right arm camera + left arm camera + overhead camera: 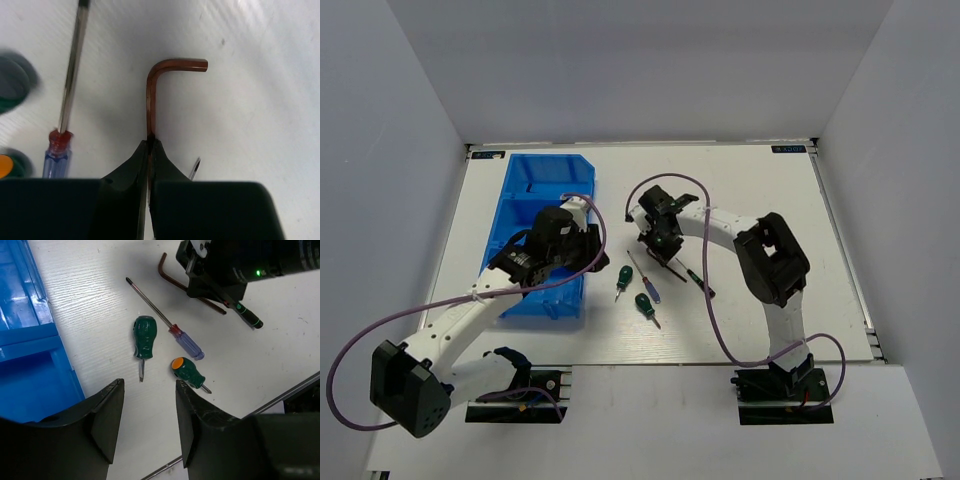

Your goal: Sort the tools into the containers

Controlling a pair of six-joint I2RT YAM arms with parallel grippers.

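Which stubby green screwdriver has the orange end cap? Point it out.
The stubby one lying by the handle of the blue-handled screwdriver; the other stubby screwdriver is all green.

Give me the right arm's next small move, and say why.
Probably a short straight lift. The right gripper is shut on the long leg of the brown hex key, which looks low over the table, with the blue-handled screwdriver close beside it. Rising first should clear that before carrying toward the blue bin.
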